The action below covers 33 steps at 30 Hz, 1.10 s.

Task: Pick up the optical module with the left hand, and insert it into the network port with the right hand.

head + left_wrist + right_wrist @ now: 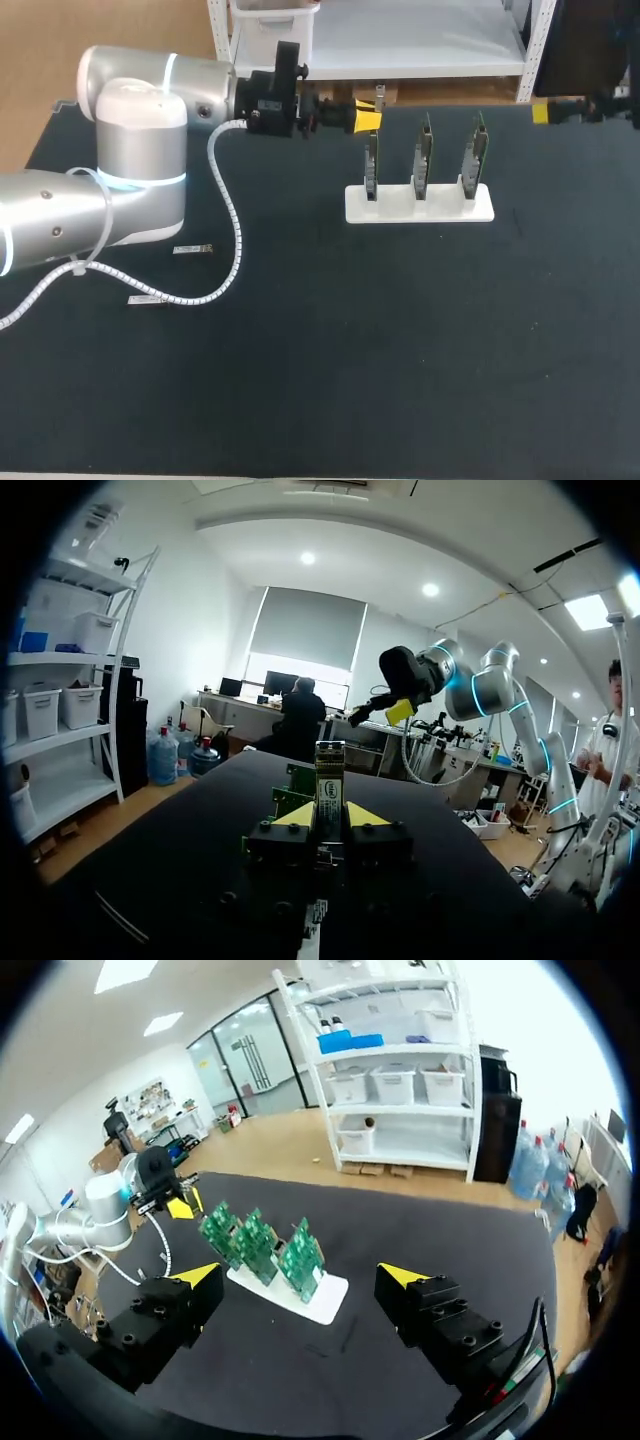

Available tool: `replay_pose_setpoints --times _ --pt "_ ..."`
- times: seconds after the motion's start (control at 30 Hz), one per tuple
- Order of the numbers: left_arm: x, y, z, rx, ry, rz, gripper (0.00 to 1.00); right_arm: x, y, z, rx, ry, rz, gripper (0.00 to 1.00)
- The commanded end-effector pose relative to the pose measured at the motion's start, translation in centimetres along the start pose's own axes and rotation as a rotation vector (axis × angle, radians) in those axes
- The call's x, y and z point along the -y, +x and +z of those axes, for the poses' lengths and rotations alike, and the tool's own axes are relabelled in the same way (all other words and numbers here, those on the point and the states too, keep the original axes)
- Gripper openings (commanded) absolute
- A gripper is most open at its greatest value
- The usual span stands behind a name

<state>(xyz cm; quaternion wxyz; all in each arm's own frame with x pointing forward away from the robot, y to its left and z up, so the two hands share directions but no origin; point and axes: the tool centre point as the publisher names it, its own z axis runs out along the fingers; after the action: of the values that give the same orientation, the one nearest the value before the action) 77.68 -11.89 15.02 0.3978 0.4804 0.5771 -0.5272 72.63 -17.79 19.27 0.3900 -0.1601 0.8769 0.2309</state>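
Left claw (329,818): clamped on optical module (329,776), upright between yellow tips; head view puts it near the rack (420,205), left end.
Right claw (300,1276): wide apart, nothing between; head view catches only its tip, far right.
Boards (262,1245): three, green, upright in rack; ports too small to make out.

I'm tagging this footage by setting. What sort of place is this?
Probably a robotics lab bench for electronics assembly: a black table carries a white stand with three boards, and the left gripper holds a module.
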Motion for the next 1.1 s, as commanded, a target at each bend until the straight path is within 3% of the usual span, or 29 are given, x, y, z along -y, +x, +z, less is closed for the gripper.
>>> replay_pose_setpoints --times 0.03,0.17,0.43,1.0,1.1 --pt "-0.2 -0.1 0.1 -0.004 0.004 -0.001 0.0 0.1 -2.5 1.6 -0.056 -0.413 -0.253 1.0" --pt "-0.2 -0.1 0.1 -0.004 0.004 -0.001 0.0 -1.2 -4.2 3.1 -0.131 -0.528 -0.422 1.0" --pt "-0.2 -0.1 0.1 -0.004 0.004 -0.001 0.0 -3.7 -5.5 6.3 -0.258 -0.816 -0.604 1.0" --pt "-0.2 -0.1 0.1 -0.004 0.004 -0.001 0.0 -7.0 -6.4 8.7 -0.257 -0.956 -0.671 1.0" --pt "-0.2 -0.1 0.1 -0.004 0.004 -0.001 0.0 -7.5 -6.4 9.1 -0.233 -0.944 -0.664 1.0"
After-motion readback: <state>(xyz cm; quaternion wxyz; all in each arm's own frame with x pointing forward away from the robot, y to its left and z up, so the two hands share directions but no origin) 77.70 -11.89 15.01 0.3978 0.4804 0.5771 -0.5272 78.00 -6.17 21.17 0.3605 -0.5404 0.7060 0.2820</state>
